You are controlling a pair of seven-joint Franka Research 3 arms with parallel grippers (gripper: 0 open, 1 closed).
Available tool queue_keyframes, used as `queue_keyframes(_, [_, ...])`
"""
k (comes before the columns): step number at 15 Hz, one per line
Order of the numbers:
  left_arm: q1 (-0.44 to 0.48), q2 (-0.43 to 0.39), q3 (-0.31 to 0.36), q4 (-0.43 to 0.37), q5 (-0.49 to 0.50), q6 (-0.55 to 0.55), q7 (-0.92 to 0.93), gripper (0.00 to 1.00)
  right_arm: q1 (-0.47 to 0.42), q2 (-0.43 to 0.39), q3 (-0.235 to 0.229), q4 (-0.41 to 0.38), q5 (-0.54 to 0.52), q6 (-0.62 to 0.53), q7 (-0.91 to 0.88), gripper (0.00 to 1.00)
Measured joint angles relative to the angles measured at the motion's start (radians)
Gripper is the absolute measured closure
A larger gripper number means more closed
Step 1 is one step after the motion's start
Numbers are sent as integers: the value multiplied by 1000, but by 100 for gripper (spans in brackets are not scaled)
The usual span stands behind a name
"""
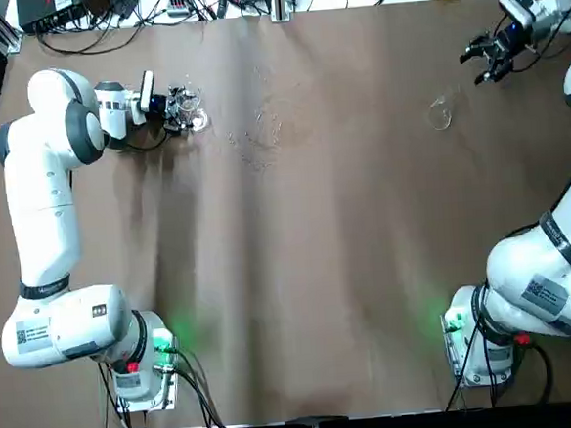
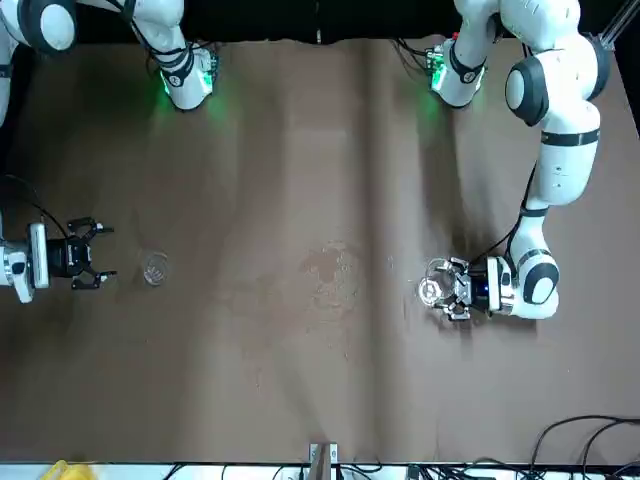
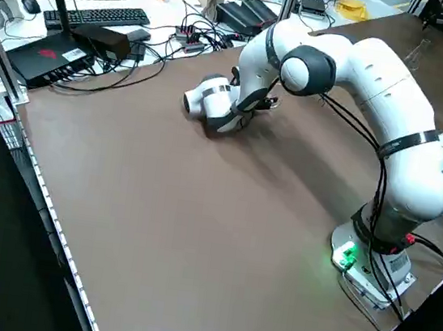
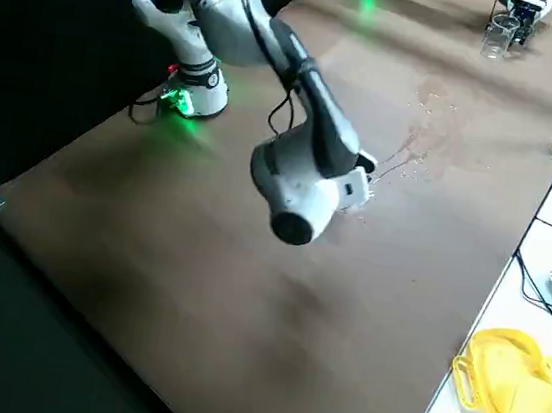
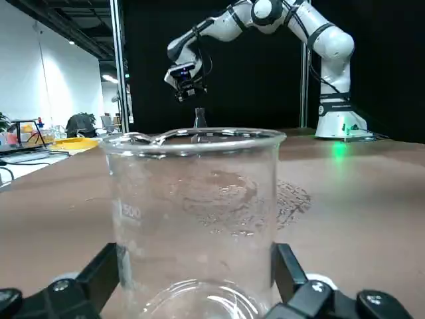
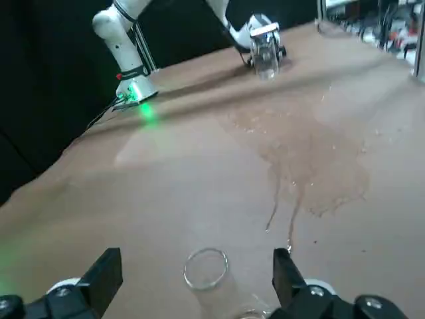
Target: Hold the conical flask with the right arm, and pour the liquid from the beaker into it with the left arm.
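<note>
Currently | L claw (image 5: 199,279) on beaker (image 5: 192,219) | wet patch (image 6: 312,159) btwn arms

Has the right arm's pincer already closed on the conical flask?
No, the right pincer is open, with the flask standing beyond its fingers.

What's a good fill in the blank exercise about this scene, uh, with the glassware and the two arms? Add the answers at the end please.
The left hand has its fingers around the glass ____. The number printed on that vessel's side is ____. The right hand, near the conical flask, is not shut but ____. The flask is not held by either hand; it stands on the brown ____.

Missing words, in order: beaker; 500; open; table.
</note>
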Motion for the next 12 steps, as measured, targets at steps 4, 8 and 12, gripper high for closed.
queue_keyframes(4, [-1, 0, 9, 0, 2, 1, 0, 1, 71, -39, 2, 67, -96, 0, 263, 0])
queue_keyframes(8, [-1, 0, 25, 0, 7, 3, 0, 1, 144, -100, 2, 112, -157, 1, 539, 0])
queue_keyframes(12, [-1, -2, 88, 6, 13, 7, -11, 1, 196, -143, 2, 146, -243, 9, 769, 0])
